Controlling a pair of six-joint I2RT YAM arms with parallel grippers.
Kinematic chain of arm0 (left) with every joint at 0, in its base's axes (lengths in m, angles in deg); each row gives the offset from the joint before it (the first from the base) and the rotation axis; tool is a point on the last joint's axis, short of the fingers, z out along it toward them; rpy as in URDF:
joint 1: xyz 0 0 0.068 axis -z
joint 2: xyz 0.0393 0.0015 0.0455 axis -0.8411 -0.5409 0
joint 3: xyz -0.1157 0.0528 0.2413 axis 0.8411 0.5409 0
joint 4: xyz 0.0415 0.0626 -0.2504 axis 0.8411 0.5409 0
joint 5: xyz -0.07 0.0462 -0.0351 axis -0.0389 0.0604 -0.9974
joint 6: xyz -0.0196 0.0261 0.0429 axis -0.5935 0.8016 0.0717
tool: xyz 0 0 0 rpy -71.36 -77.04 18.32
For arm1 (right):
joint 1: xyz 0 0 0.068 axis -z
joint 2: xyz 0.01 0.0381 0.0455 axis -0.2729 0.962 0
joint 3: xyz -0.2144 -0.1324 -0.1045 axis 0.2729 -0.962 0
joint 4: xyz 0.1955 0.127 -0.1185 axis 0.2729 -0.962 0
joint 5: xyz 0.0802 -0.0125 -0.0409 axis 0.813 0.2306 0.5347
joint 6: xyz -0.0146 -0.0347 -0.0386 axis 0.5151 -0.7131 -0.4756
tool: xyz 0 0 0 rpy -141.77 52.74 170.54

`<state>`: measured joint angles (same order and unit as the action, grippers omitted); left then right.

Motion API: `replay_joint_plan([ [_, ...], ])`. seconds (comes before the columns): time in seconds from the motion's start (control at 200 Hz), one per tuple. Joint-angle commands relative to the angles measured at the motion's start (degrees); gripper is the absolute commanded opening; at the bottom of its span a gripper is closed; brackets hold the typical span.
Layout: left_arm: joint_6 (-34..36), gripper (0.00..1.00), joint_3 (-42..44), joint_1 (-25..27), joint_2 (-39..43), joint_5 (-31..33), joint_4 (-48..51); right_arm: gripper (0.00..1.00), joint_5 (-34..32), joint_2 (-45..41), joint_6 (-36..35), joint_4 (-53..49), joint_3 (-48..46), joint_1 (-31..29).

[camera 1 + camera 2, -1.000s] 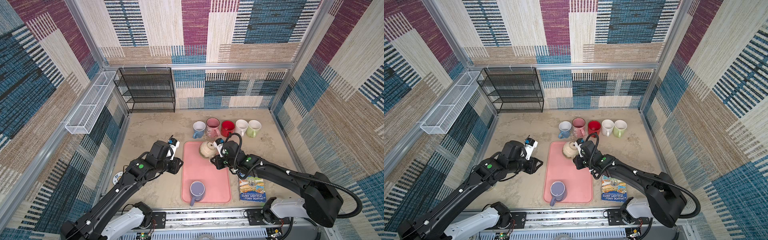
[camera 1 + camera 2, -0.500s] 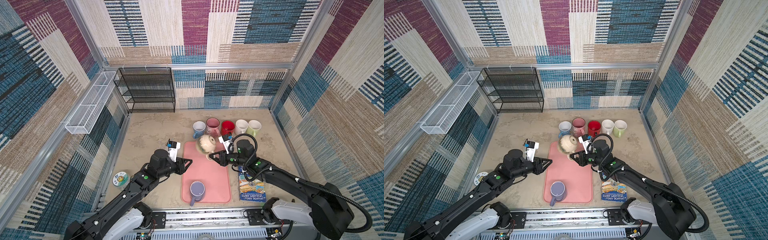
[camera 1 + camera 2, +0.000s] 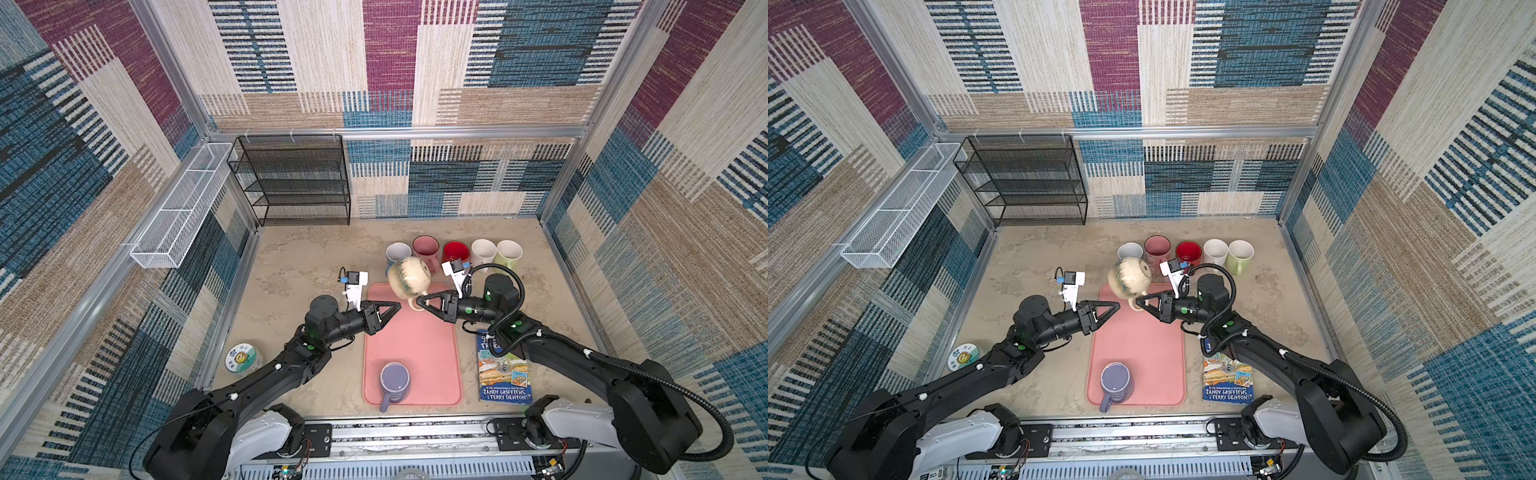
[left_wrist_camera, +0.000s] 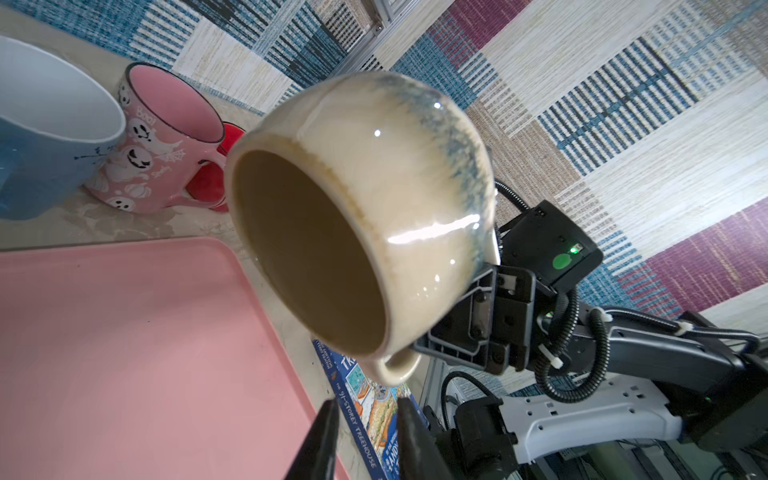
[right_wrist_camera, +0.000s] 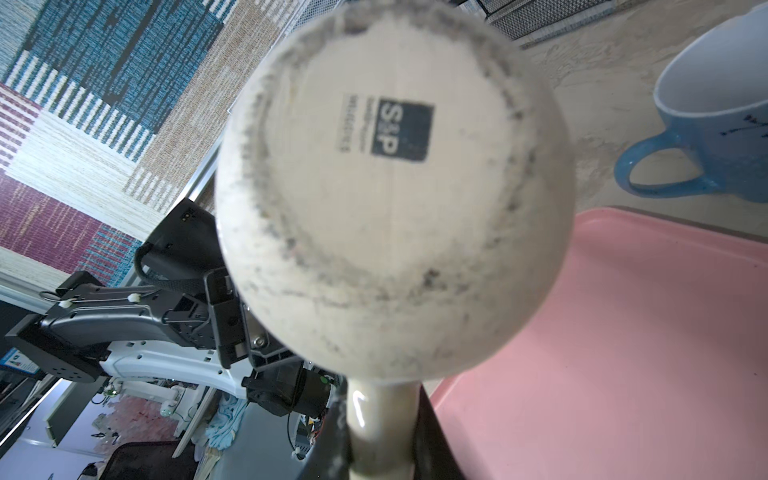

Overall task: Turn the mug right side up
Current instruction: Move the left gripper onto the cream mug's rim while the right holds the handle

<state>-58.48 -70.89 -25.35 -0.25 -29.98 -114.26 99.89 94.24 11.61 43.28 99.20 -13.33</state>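
Note:
A cream mug (image 3: 409, 279) with a blue-grey glazed band hangs in the air over the far end of the pink tray (image 3: 415, 353). It is tipped on its side. Its brown mouth faces my left wrist camera (image 4: 307, 257) and its stamped base faces my right wrist camera (image 5: 395, 199). My right gripper (image 3: 419, 301) is shut on the mug's handle (image 5: 380, 415). My left gripper (image 3: 397, 305) points at the mug from the left, just short of it. In the left wrist view the left gripper (image 4: 365, 409) is narrowly open and holds nothing.
A purple mug (image 3: 395, 380) stands upright at the tray's near end. Several mugs line the back: blue (image 3: 398, 252), pink (image 3: 426, 247), red (image 3: 456, 251), white (image 3: 484, 250), green (image 3: 509, 253). A book (image 3: 503, 370) lies right of the tray, a round tin (image 3: 243, 358) far left, a black wire shelf (image 3: 291, 178) at the back.
My right gripper has lifted the cream mug off the tray and turned it onto its side. My left arm has swung in toward the mug, its jaws narrowing.

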Motion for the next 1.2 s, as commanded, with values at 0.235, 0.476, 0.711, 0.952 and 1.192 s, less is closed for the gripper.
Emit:
replay_joint_plan([
  [0.235, -12.3, 0.35, -0.3, -0.3, -12.5, -7.5, -29.7, 0.0, 4.2, -0.3, 2.6, 11.7, 0.3, 0.2],
  [0.476, -17.7, 0.33, -0.9, -0.2, -19.9, -8.8, -39.9, 0.0, 4.8, 0.3, 2.9, 12.2, 0.8, 0.2],
  [0.711, -18.1, 0.32, -1.9, -0.2, -21.4, -9.5, -39.9, 0.0, 5.5, 2.3, 4.7, 15.2, 0.6, 0.2],
  [0.952, -18.2, 0.27, -2.3, -0.1, -21.8, -9.5, -39.9, 0.0, 5.5, 4.6, 5.3, 17.3, 0.6, 0.2],
  [1.192, -18.5, 0.15, -3.3, 0.0, -22.7, -10.0, -39.9, 0.0, 6.0, 6.6, 5.0, 17.4, 0.9, 0.2],
])
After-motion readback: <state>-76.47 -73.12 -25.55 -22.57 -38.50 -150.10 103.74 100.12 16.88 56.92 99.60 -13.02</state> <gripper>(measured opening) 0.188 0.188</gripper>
